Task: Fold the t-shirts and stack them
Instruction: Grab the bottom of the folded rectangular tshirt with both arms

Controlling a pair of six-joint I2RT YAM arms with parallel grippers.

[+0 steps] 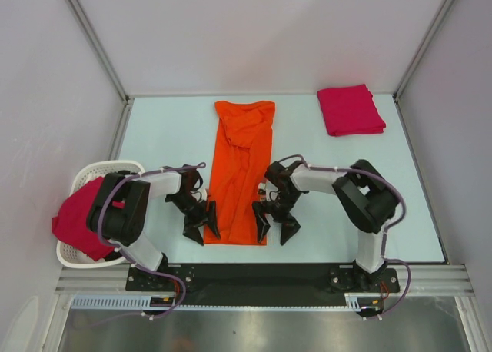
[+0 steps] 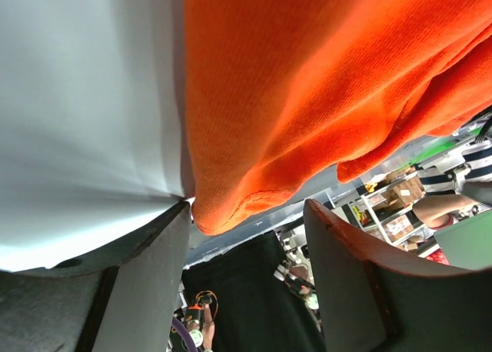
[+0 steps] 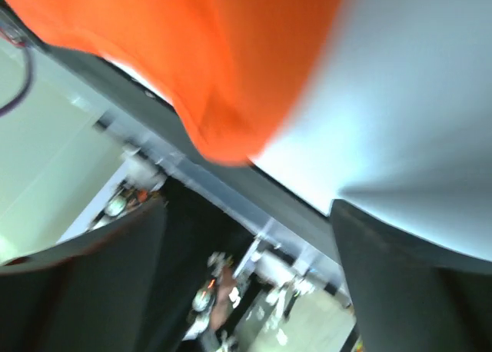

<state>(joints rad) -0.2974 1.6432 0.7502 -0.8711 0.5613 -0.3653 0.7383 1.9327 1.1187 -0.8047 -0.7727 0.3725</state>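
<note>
Nearest us, our left gripper [image 1: 201, 230] and right gripper [image 1: 275, 230] sit at the two near corners of the orange t-shirt [image 1: 242, 167], jaws spread on both and clamping nothing. We judge this shirt half done: it lies as a long narrow strip down the middle of the table [image 1: 169, 129], sides turned in, the end-over-end fold not yet made. Off to the left, an unfolded crimson t-shirt [image 1: 77, 221] hangs over the white basket [image 1: 115, 166], not yet begun. Farthest back, at the right, a folded crimson t-shirt [image 1: 350, 110] lies alone, the start of the stack.
</note>
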